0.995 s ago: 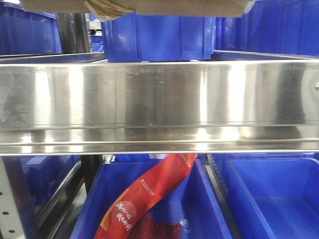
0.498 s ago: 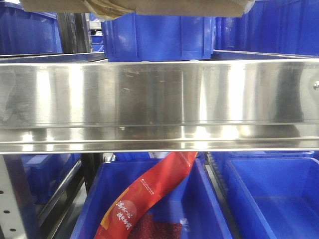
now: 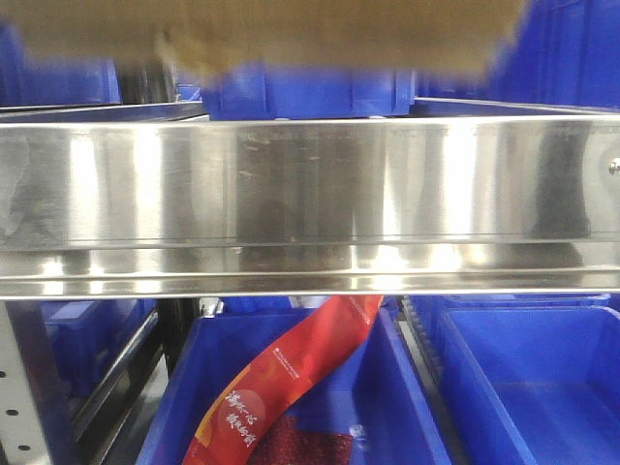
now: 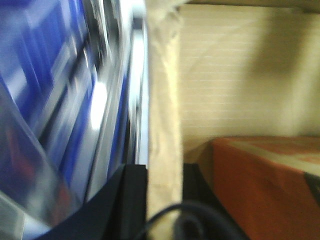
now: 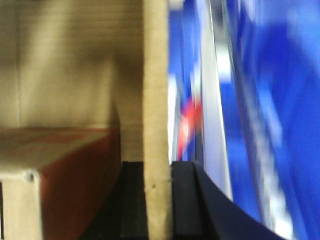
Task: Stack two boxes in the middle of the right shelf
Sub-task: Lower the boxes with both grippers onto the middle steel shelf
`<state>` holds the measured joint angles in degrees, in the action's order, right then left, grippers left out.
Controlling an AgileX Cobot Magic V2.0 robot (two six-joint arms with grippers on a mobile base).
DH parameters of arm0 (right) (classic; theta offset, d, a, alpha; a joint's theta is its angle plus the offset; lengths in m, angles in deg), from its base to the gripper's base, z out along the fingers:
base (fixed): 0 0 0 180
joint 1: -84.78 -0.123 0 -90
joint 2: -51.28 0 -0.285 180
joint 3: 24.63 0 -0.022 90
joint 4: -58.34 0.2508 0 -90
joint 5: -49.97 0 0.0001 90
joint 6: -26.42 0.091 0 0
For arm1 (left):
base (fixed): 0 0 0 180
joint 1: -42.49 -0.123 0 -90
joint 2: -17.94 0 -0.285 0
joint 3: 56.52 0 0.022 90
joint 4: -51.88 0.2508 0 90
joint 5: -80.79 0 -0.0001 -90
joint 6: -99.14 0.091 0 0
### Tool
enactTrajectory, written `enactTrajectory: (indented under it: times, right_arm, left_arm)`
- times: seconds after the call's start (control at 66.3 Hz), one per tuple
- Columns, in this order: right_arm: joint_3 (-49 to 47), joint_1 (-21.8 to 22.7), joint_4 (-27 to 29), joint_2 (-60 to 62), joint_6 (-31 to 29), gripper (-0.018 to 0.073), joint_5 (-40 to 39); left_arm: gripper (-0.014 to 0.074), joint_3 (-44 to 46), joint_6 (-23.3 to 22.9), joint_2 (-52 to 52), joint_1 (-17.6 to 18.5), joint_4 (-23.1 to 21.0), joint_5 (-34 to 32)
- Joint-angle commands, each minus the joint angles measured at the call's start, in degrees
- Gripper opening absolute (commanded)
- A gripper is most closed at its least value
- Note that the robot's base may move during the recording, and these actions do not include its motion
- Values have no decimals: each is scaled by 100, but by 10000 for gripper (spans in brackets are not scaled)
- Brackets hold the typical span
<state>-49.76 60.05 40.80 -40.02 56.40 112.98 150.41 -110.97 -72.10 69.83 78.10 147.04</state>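
Front view's blurred box (image 3: 291, 34) cropped above shelf (image 3: 310, 184); both pincers (image 4: 162, 200) (image 5: 157, 200) clamped on its walls.

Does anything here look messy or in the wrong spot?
Yes: a red packet lies slanted across a blue bin under the steel shelf, poking over the bin's back rim. The cardboard box up top is just blurry.

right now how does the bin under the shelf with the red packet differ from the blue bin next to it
The left blue bin holds a red packet leaning on a slant; the right blue bin shows only bare floor in the part that is in frame. The left bin sits under the middle of the steel shelf, while the right bin is cut off by the picture's edge. Both are blue plastic, open-topped, side by side below the shelf.
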Motion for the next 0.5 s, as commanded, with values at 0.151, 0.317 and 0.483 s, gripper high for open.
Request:
enactTrajectory:
  times: [0.151, 0.317, 0.483]
  right_arm:
    - [-104, 70, -7, -227, 105, -162, 135]
    - [-104, 70, 10, -454, 105, -162, 33]
    - [-104, 70, -1, -660, 105, 3, -123]
  left_arm:
    - [-111, 61, 315, -439, -634, -807, 184]
    - [-111, 61, 532, -624, -661, -807, 123]
    - [-47, 61, 703, -678, -661, -807, -28]
